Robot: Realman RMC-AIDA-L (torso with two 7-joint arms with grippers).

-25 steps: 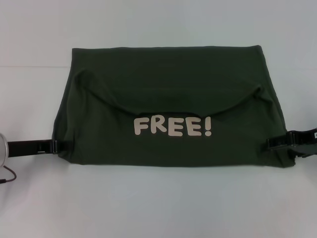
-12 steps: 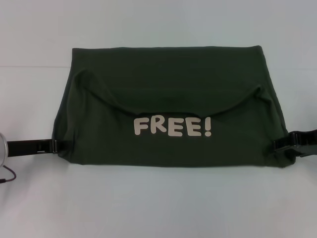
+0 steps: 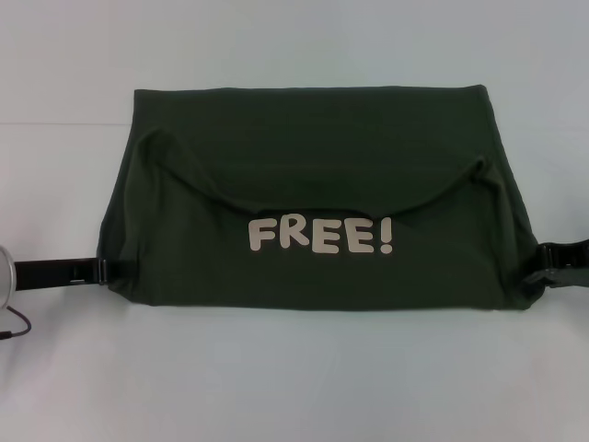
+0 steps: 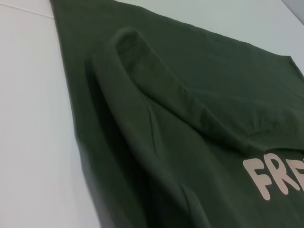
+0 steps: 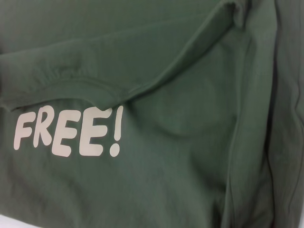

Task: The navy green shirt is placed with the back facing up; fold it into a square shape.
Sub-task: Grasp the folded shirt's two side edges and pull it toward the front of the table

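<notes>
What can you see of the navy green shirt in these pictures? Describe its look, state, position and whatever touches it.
The navy green shirt is dark olive cloth, folded into a wide bundle lying flat on the pale table. Cream "FREE!" lettering shows below a curved folded flap. The left gripper meets its lower left edge; the right gripper sits at its lower right corner.

surface: pale, plain table (image 3: 294,387) | lying on it: navy green shirt (image 3: 313,184), folded into a wide block, flat across the table's middle | upward face: cream "FREE!" lettering (image 3: 320,236) below a curved folded edge | table bare all round the shirt
</notes>
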